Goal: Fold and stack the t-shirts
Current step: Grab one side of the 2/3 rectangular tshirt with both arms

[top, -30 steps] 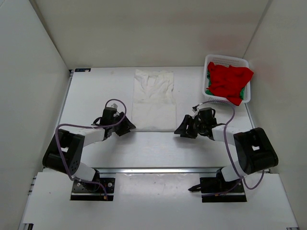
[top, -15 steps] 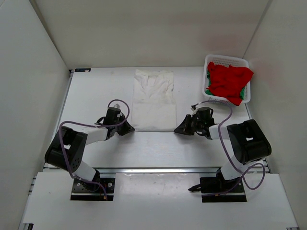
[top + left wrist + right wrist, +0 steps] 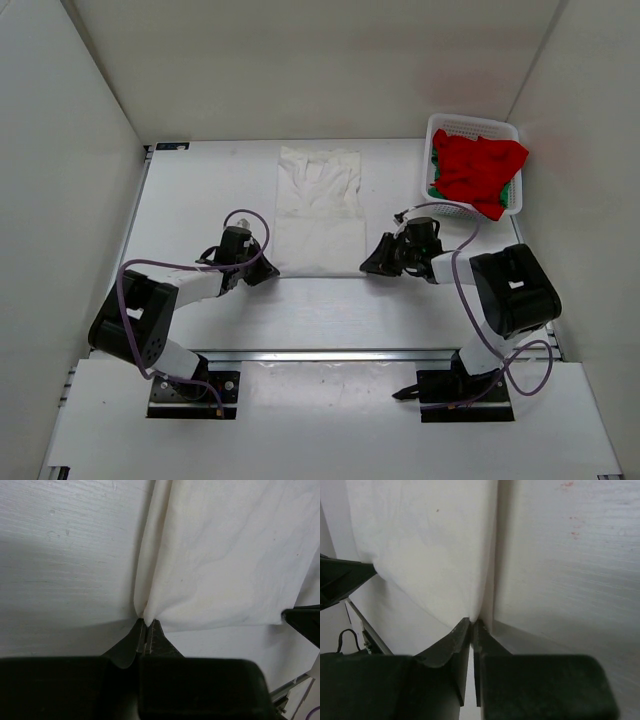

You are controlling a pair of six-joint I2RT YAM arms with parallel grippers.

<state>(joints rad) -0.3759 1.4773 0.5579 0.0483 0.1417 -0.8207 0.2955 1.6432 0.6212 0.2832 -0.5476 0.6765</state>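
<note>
The left gripper (image 3: 146, 626) has its jaws pinching the near left corner of the off-white t-shirt (image 3: 320, 210), which lies flat as a narrow rectangle mid-worktop (image 3: 200, 190). The right gripper (image 3: 472, 625) pinches the near right corner likewise. This looks like a pull to straighten the shirt, so both corners should stay low and slide evenly toward the near edge; the red t-shirt (image 3: 478, 165) and green t-shirt (image 3: 436, 188) wait in the basket (image 3: 470, 125).
</note>
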